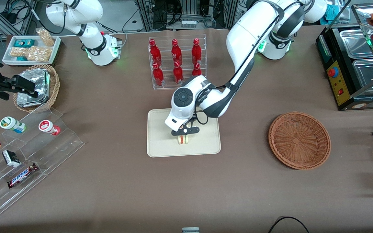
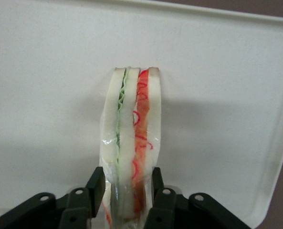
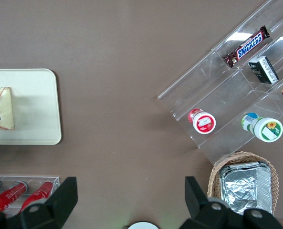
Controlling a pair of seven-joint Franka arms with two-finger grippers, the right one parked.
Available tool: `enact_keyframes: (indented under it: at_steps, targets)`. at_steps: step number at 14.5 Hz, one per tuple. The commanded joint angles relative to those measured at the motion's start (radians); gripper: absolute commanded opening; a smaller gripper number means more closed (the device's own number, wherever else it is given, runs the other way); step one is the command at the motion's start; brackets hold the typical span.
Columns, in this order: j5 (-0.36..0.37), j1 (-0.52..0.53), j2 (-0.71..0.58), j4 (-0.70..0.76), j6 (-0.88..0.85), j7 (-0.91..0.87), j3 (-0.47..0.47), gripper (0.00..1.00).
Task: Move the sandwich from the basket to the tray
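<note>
Pincer (image 2: 124,191) is clamped on the clear-wrapped triangular wedge sandwich (image 2: 131,143), standing it edge-up on the flat cream rectangular tray (image 2: 46,95), presumably for a tidy release.

Sandwich (image 2: 131,143) glossy clear wrap; tray (image 1: 160,142) matt smooth plastic; basket (image 1: 299,140) rough wicker.

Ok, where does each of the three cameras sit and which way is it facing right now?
Front view: high, facing the robots over the table; shows both arms, gripper over the beige rectangular tray.
Left wrist view: on the working arm, looking down; black fingers clamp the wrapped triangular sandwich.
Right wrist view: on the parked arm, looking down; its own dark fingers show.
Shared: all three show sandwich and tray.
</note>
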Motion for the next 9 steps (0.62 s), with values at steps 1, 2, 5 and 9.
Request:
enact_keyframes:
  at_steps: [1,2,5,9]
  targets:
    - [0.022,-0.007,-0.093,-0.009,-0.043,-0.042,0.014,1.0]
    - [0.019,0.005,-0.119,-0.009,-0.078,-0.043,0.016,1.0]
    - [0.011,0.071,-0.193,-0.017,-0.228,-0.075,0.016,1.0]
    - [0.02,0.221,-0.363,-0.219,-0.299,0.004,0.016,1.0]
